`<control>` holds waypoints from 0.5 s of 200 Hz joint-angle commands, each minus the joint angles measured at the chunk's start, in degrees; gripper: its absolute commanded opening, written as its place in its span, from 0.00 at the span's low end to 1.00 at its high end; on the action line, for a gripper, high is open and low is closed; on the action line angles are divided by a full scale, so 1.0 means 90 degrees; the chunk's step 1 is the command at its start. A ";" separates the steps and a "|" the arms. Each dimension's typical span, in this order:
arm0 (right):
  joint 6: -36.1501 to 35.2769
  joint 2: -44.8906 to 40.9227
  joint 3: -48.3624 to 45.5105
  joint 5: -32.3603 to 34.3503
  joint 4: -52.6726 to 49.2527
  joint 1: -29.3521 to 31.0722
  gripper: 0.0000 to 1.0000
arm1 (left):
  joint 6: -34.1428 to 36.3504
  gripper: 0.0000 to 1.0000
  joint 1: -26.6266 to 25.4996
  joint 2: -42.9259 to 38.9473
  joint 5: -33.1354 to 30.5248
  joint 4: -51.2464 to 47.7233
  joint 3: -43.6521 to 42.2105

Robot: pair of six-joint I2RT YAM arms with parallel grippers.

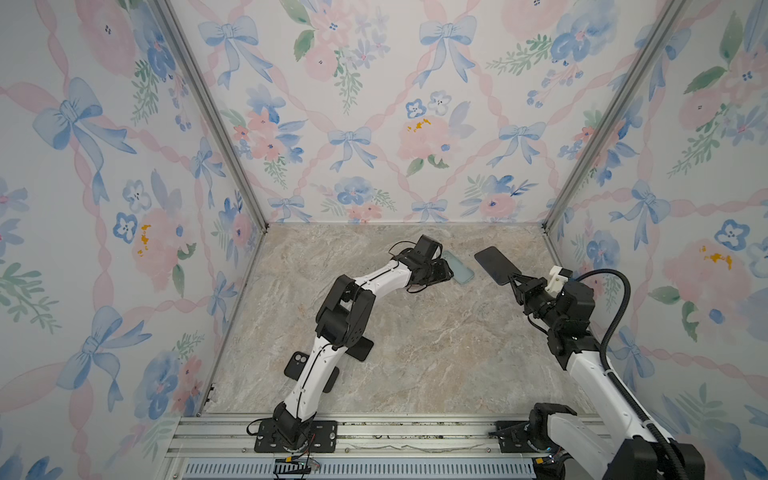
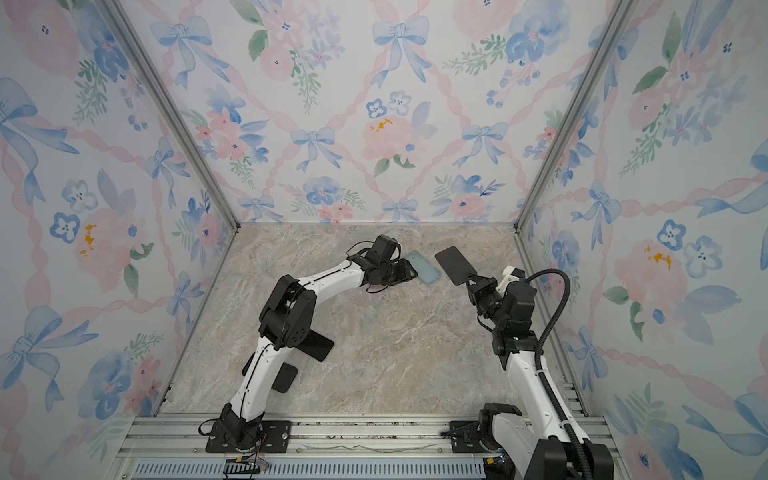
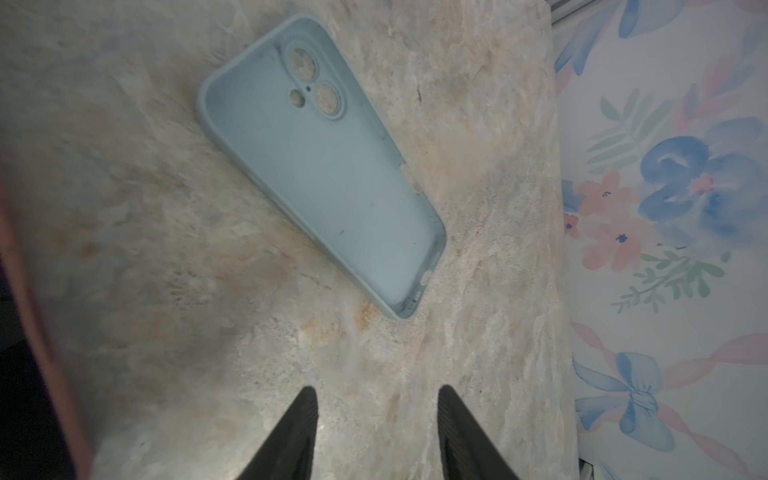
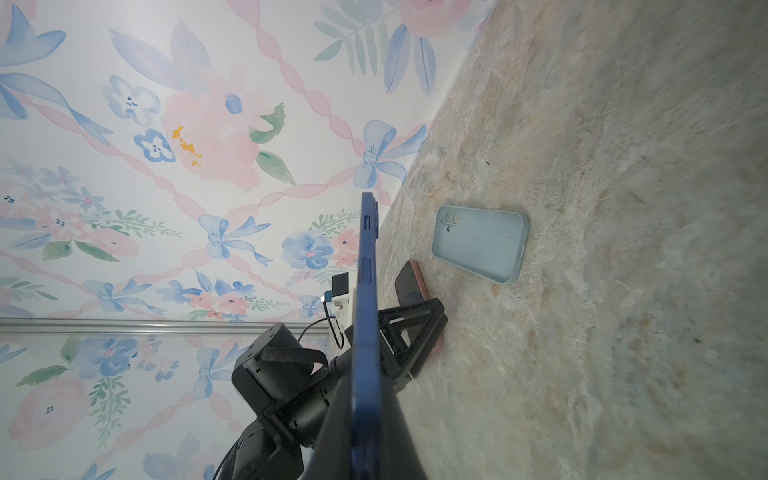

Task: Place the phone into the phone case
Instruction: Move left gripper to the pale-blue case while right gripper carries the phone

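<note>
Pale-blue phone case point(image 3: 322, 166) lies flat on the worktop point(image 1: 415, 353), hollow side up. Left jaws stand partly open and empty, just short of the case end away from the camera cutouts. Right jaws are clamped on the dark-blue phone point(image 4: 368, 291), holding it clear of the worktop near the case.

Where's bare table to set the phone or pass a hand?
Free: the marble table's wide middle between left arm and right arm, from the blue case to the front rail. Crowded: black phones or cases under the left elbow; back centre, where left hand and right hand's phone flank the case.
</note>
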 commanded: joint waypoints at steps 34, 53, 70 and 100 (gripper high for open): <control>-0.0390 -0.0540 -0.0159 -0.0240 -0.0552 -0.0264 0.01 | 0.0359 0.49 -0.0153 0.0771 -0.0614 -0.0350 0.1164; -0.0458 -0.0590 -0.0128 -0.0278 -0.0660 -0.0327 0.01 | 0.0364 0.48 -0.0221 0.0908 -0.0645 -0.0320 0.1488; -0.0497 -0.0633 -0.0120 -0.0279 -0.0742 -0.0400 0.01 | 0.0365 0.48 -0.0253 0.1049 -0.0617 -0.0291 0.1779; -0.0559 -0.0648 -0.0111 -0.0279 -0.0816 -0.0478 0.01 | 0.0295 0.47 -0.0273 0.1448 -0.0483 -0.0290 0.2343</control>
